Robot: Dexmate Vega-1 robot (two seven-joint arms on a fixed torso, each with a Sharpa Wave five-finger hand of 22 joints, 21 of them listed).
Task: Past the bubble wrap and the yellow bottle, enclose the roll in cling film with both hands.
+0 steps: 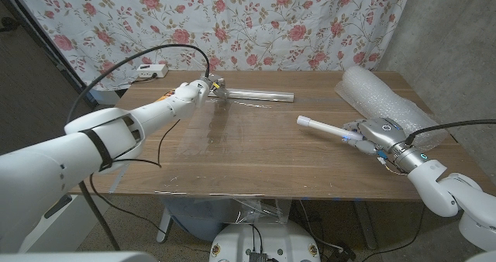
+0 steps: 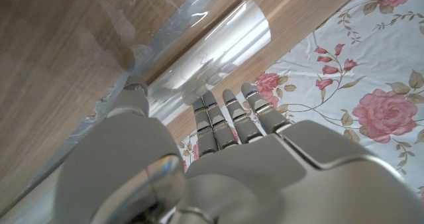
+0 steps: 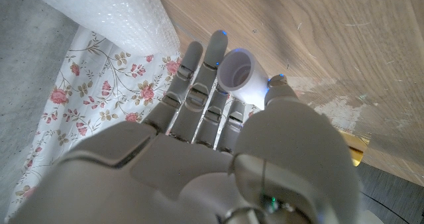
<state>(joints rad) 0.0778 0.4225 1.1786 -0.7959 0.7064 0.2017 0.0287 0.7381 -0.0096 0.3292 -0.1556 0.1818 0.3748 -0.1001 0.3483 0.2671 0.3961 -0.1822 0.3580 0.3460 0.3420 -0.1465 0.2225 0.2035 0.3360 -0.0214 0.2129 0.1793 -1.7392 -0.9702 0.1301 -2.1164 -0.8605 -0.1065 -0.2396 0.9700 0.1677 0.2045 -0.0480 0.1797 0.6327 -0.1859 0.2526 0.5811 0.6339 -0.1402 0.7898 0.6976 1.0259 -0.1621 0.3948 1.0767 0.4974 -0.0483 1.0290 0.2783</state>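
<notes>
A white tube-shaped roll (image 1: 322, 127) juts out over the table at the right, one end gripped by my right hand (image 1: 381, 140). In the right wrist view its open end (image 3: 240, 75) sits between the thumb and the fingers (image 3: 199, 85) of that hand (image 3: 218, 158). At the far middle lies the clear cling film roll (image 1: 256, 96). My left hand (image 1: 206, 88) is open around its left end, fingers (image 2: 225, 114) and thumb on either side of the clear roll (image 2: 218, 48). A sheet of film (image 1: 225, 149) stretches from that roll to the front edge. Bubble wrap (image 1: 387, 99) lies behind my right hand.
A white power strip (image 1: 151, 70) and a black cable (image 1: 167, 49) sit at the far left by the floral cloth (image 1: 294, 22). Film hangs off the table's front edge (image 1: 260, 209). A strip of yellow (image 3: 354, 148) shows beside my right hand; what it is I cannot tell.
</notes>
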